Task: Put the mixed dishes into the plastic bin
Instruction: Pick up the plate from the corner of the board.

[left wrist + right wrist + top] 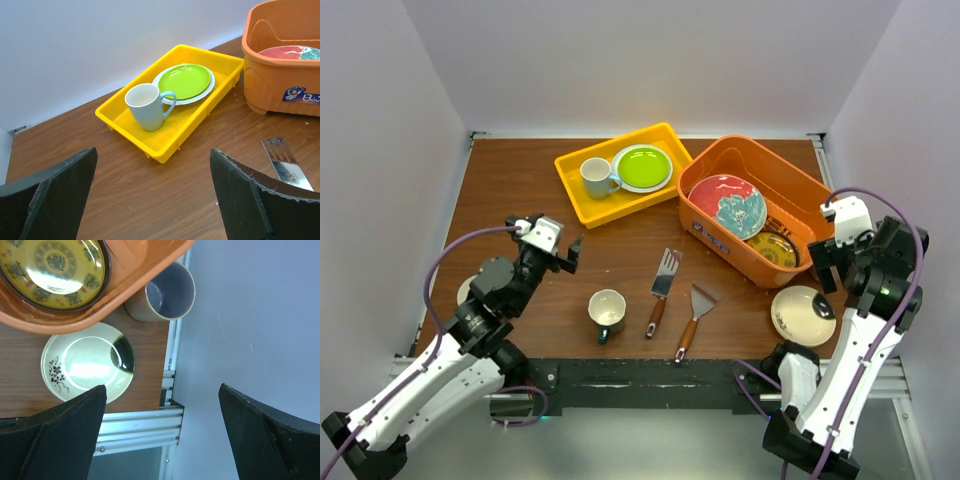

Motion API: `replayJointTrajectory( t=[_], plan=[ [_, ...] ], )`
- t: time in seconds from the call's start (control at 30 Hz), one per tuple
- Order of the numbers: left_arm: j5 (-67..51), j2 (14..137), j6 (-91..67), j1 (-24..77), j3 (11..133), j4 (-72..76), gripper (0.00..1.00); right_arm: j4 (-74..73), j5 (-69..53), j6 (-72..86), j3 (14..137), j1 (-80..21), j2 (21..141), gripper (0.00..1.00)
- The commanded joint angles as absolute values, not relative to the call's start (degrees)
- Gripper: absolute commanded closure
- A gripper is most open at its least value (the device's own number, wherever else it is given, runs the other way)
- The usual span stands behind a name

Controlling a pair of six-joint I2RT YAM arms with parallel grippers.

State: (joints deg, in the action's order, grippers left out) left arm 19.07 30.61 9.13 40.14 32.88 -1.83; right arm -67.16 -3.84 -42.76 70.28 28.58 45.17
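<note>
Slanting lengthwise from far-left to near-right sits the orange bin (745, 262); left fingers (50, 195) and right fingers (55, 430) spread wide, empty

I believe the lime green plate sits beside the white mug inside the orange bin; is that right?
Not quite. The lime green plate does sit beside the white mug, but both are inside the yellow tray, not the orange bin. The left wrist view shows this clearly.

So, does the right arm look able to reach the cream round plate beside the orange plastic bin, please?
Probably yes: the cream round plate lies flat and uncovered on the wooden table, well below its open jaws, with nothing between.
</note>
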Motion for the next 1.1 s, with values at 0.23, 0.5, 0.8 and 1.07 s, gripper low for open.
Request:
replayJointTrajectory(
  t=[0.23, 0.5, 0.8, 1.07],
  plan=[
    [17.8, 28.5, 7.8, 39.7, 31.7, 1.0, 0.00, -63.5, 2.5, -45.3, 63.4, 29.1, 41.2, 0.03],
    [17.3, 28.5, 7.6, 39.8, 31.6, 1.1, 0.00, -61.8, 4.1, -45.3, 55.6, 29.4, 38.1, 0.03],
    [17.1, 28.5, 7.5, 39.8, 31.6, 1.1, 0.00, -59.0, 5.6, -46.3, 48.9, 29.7, 36.7, 0.04],
    [16.8, 28.6, 7.5, 39.8, 31.6, 1.1, 0.00, -56.7, 3.2, -48.3, 45.3, 32.5, 39.5, 0.04]
  ],
)
